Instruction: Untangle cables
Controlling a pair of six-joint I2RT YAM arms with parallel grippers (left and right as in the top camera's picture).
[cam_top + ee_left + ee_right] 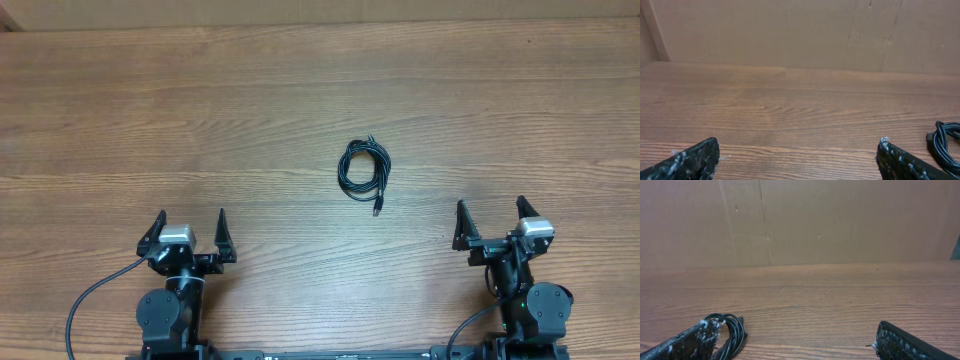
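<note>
The cables [365,166] lie wound together in one small black coiled bundle at the middle of the wooden table, a plug end trailing toward the front. My left gripper [188,226] is open and empty at the front left, well short of the bundle. My right gripper [490,214] is open and empty at the front right. The bundle shows at the right edge of the left wrist view [945,145] and at the lower left of the right wrist view [730,332], partly behind my left finger there. My jaws [799,156] [792,342] hold nothing.
A brown cardboard wall [790,30] stands along the table's far edge. Thick black wires [85,300] run from the arm bases at the front edge. The wooden tabletop [200,120] spreads around the bundle.
</note>
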